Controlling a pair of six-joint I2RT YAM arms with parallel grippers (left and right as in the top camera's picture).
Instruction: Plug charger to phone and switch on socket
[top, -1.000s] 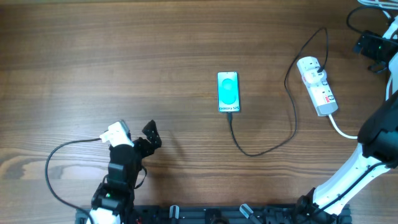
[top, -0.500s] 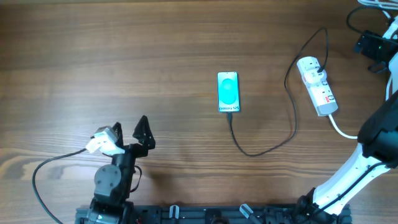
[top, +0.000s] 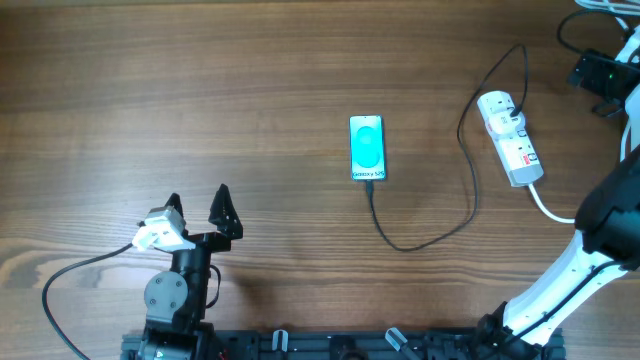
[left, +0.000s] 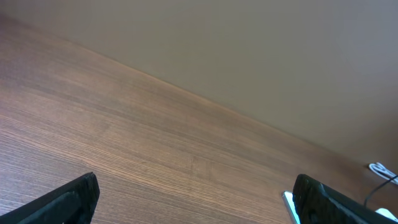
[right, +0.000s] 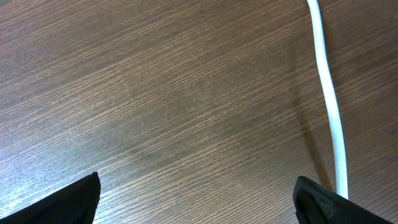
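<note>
Left tool (top: 197, 200): fingers (left: 68, 200) were seen spread wide apart, nothing gripped. Only bare table (top: 200, 80) was framed between them in the left wrist view. A white block (top: 160, 230) was mounted just behind the tool, and a black lead (top: 70, 275) was looped away from it toward the arm's base.

The phone (top: 367, 148) was found ahead of and to the right of the left tool, well apart, flat on the table with its cyan screen up and its text end nearest the robot. The charger (top: 440, 235) was seen with its tip touching that near end. Full seating could not be told. From there the cable was curved right and run up to the socket (top: 509, 137), further right again.

Right tool (right: 196, 183): fingers (right: 68, 200) were likewise held wide apart, nothing clamped. Wood grain was seen below it, and the thick white cord (right: 326, 93) was laid just to its right side. Switch position on the socket could not be resolved.
</note>
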